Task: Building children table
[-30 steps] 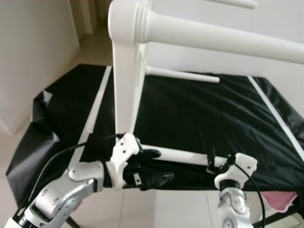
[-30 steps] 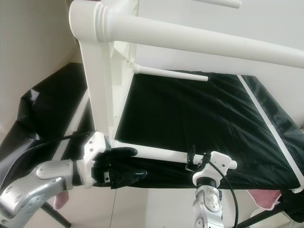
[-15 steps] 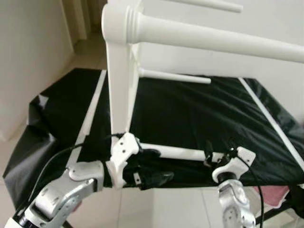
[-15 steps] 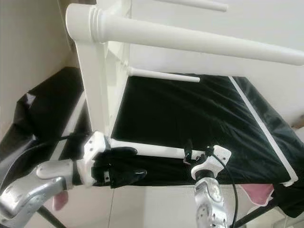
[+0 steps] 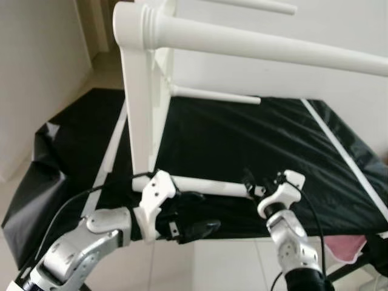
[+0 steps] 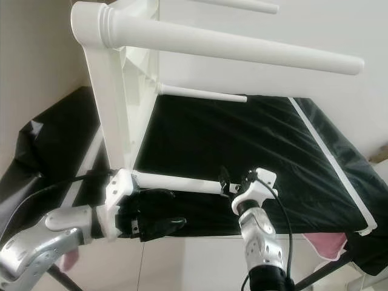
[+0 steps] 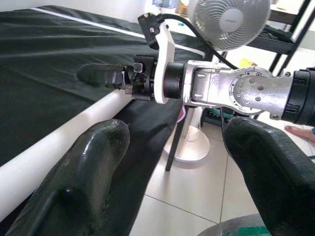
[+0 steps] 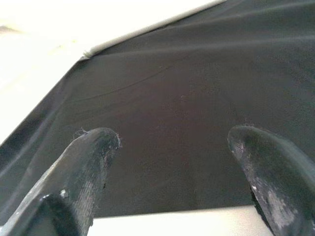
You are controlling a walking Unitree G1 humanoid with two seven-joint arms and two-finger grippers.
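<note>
My arms are silver metal with rounded joint housings. My left gripper (image 5: 203, 212) has two long, glossy black fingers on a white angular bracket; a black cable loops back from it. My right gripper (image 5: 248, 180) sits on a white bracket too, cabled, above a ribbed silver wrist.

I'm seeing bright, even daylight, and the head views are slightly soft. The white table leg (image 5: 254, 47) glares near overexposure; the black sheet (image 5: 242, 145) swallows shadows. Close claw fingers (image 8: 83, 172) blur in the wrist views.

No readable text, labels, brands, numbers or signs anywhere.
</note>
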